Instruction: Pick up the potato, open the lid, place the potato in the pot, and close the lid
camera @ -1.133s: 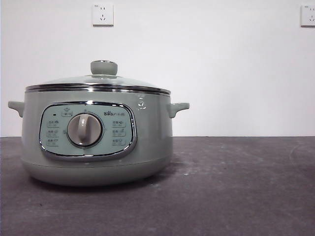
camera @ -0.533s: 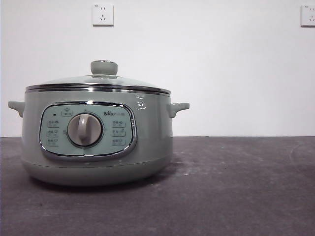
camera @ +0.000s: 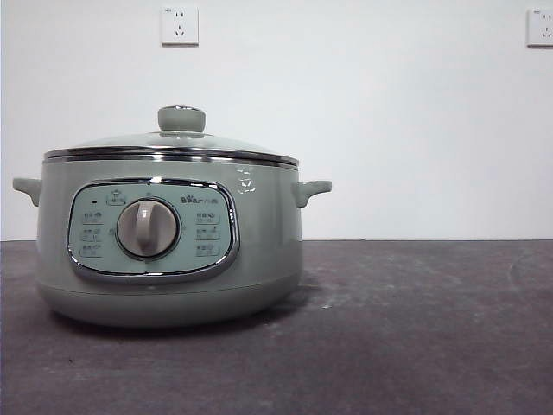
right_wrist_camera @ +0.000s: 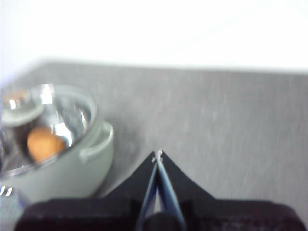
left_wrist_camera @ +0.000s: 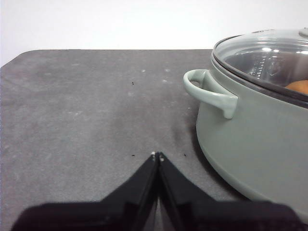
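The sage-green pot stands on the dark table at the left, with the glass lid resting closed on it and its green knob on top. The orange-brown potato lies inside the pot, seen through the glass; a sliver of it also shows in the left wrist view. My left gripper is shut and empty above the table beside the pot's side handle. My right gripper is shut and empty, up and to the side of the pot. Neither gripper shows in the front view.
The dark grey table stretches to the right of the pot. A white wall stands behind with two sockets high up. The table's far edge and rounded corner show in the left wrist view.
The pot, lid and table look the same across the front frames. No arm enters the front view.
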{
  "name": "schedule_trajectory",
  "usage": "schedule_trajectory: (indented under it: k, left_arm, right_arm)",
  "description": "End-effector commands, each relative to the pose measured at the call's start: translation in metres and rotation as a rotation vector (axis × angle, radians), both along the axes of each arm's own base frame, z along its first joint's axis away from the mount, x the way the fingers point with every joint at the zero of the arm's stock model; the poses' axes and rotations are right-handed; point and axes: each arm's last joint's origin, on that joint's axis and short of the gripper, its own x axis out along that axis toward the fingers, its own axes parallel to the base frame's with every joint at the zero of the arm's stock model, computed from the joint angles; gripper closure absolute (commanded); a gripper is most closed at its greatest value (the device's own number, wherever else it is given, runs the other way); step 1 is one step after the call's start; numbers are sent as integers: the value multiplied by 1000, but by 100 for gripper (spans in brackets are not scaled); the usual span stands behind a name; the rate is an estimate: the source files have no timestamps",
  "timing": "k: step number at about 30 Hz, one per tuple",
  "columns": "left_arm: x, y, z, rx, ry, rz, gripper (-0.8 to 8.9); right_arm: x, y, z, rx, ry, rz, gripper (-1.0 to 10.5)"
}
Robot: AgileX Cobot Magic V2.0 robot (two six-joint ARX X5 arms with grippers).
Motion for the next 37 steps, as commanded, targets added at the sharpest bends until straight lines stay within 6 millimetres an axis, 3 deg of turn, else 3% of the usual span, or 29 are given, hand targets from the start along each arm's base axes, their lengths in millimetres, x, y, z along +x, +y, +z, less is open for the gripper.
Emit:
schedule_trajectory:
  k: [1, 7, 18, 29, 37]
  left_arm:
    - [1, 0, -5, 10, 14, 3, 817]
    - [1, 0, -5, 10, 14, 3, 817]
    - [1, 0, -5, 10, 13, 3, 817]
    - [1, 0, -5, 10, 13, 3, 817]
    - [1, 0, -5, 10, 12, 3, 817]
  right_arm:
    - [-7, -12, -24, 13, -77, -61, 946]
    - [-17, -23, -60, 15, -103, -147, 946]
    - [-10, -21, -119, 25, -103, -126, 946]
    - [-7, -18, -142, 23, -65, -98, 946]
    - [-7, -17, -142, 8, -69, -167, 946]
